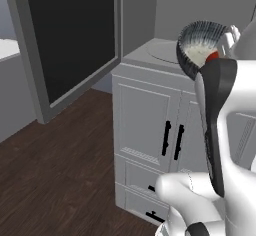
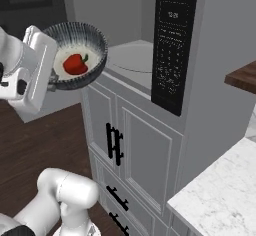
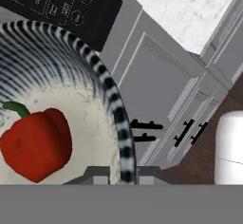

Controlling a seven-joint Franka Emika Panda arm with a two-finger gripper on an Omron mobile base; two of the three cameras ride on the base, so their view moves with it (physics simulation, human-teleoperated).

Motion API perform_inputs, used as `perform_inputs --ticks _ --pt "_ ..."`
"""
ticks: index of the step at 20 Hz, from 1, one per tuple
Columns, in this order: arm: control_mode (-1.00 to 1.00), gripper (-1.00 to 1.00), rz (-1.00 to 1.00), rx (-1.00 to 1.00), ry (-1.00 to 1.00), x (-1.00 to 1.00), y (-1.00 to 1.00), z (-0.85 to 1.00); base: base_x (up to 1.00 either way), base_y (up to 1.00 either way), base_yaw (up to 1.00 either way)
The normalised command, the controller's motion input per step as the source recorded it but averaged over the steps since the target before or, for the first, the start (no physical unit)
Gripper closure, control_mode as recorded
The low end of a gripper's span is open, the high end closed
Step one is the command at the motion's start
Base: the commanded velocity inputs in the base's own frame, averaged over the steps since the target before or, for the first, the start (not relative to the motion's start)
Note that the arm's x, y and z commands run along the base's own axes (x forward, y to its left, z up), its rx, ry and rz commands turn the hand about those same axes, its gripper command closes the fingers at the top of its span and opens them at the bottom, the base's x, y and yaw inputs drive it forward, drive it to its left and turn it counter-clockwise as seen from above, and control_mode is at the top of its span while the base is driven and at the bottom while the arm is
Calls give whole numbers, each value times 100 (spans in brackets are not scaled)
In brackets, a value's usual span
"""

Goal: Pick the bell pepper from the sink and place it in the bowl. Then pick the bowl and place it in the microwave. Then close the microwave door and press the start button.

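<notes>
— Below the opening: grey cabinet doors (image 2: 132,145) with paired black vertical handles (image 2: 114,144), drawers (image 1: 137,190) beneath.
— And underfoot?
— Dark wood floor (image 1: 55,175).
— To the right?
— White marble countertop (image 2: 220,195), plus a brown wooden ledge (image 2: 242,77) higher up.

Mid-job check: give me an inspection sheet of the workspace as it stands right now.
Surface: pale turntable plate inside the microwave, bare.
Job's things: bell pepper lies in the bowl; bowl held in the air, tilted, in front of the cavity; microwave door open.
Clutter: nothing seen.
Grippers: gripper shut on the bowl's rim.
Cables: nothing seen.
Surroundings: grey cabinets, wood floor, marble counter.
</notes>
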Motion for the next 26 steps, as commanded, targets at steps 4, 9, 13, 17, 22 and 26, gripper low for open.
perform_inputs --ticks 4,9,13,17,22,26 --pt "-100 100 4 -15 -17 47 -9 13 0 0 0" --pt "-100 100 -3 -5 -15 49 -20 0 0 0 0" --pt "-100 100 -1 1 -3 66 -19 0 0 0 0" --pt "-100 100 -3 0 0 72 -9 0 0 0 0" --pt "-100 100 -1 0 5 89 -19 -2 0 0 0" --pt "-100 100 0 0 7 89 -28 -7 0 0 0"
